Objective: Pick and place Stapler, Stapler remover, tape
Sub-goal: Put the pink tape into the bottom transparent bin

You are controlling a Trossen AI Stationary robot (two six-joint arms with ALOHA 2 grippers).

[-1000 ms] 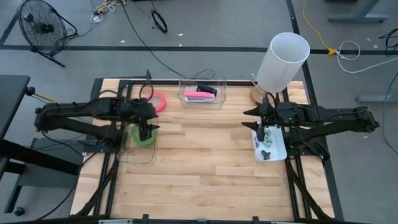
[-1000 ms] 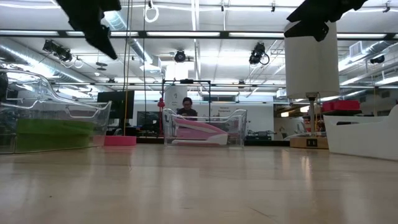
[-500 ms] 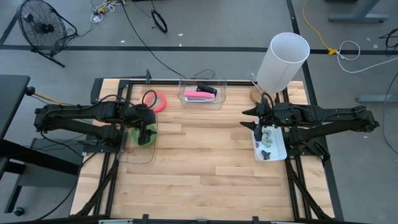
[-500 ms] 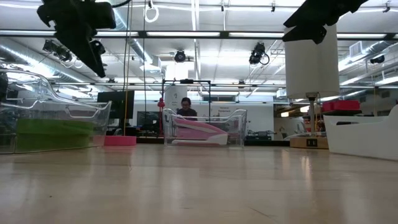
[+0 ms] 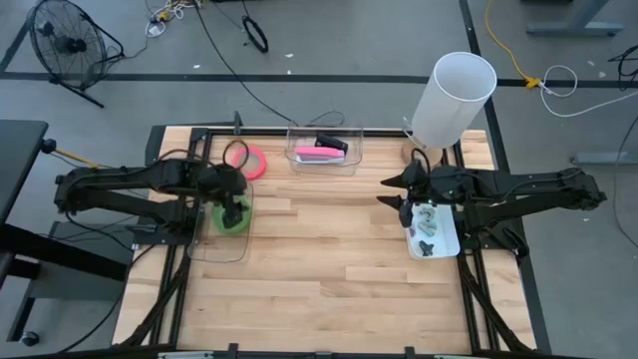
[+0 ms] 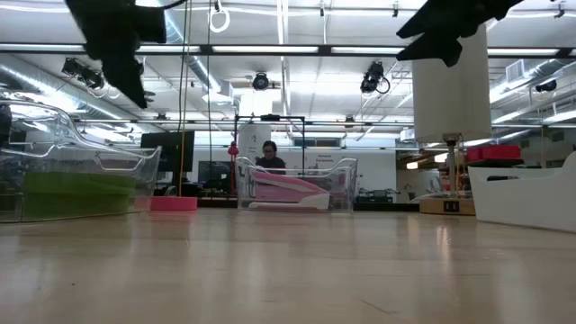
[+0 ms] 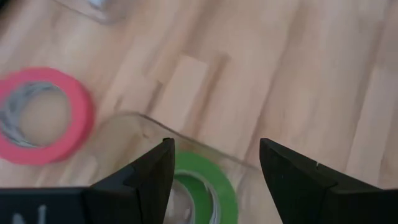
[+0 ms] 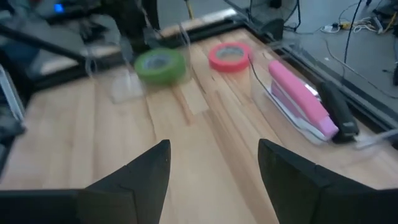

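A green tape roll (image 7: 208,186) lies flat in a clear bin (image 5: 221,234) at the table's left. My left gripper (image 7: 214,149) hangs open above it, pointing steeply down, fingers clear of the roll (image 5: 231,221). A pink-red tape roll (image 5: 250,161) lies flat on the wood behind the bin. The pink stapler (image 5: 320,152) lies in a clear bin (image 5: 324,150) at the far middle. My right gripper (image 5: 402,204) is open and in the air beside a white tray (image 5: 451,237) that holds small pieces, seemingly stapler removers (image 5: 427,225).
A tall white cylinder (image 5: 454,95) stands on a wooden base at the far right corner, just behind my right arm. Bare wood (image 5: 329,259) spreads over the table's middle and near side. Black frame rails (image 5: 169,289) run along the table's edges.
My left gripper has sunk a little over the clear bin and its wrist has rolled. My right gripper has gone a little toward the table's middle, off the white tray. Both stay open; nothing on the table has moved.
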